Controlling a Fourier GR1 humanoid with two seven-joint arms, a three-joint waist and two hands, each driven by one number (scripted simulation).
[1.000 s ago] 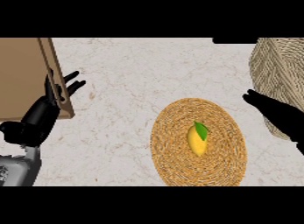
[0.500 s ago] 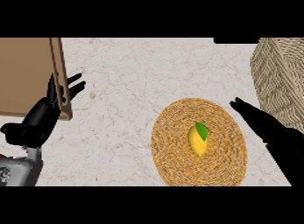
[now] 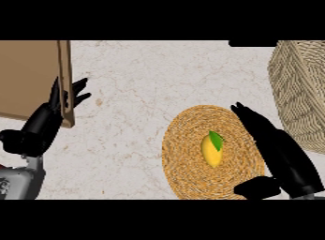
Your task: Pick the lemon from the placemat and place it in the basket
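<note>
Right of centre, my right hand hangs open beside the lemon; I should straddle it squarely before curling.

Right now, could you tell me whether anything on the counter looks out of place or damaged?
Nothing stands out. The yellow lemon with a green leaf lies whole on the round woven straw placemat, the pale wicker basket stands beside it, and the open right robot hand hovers alongside.
</note>
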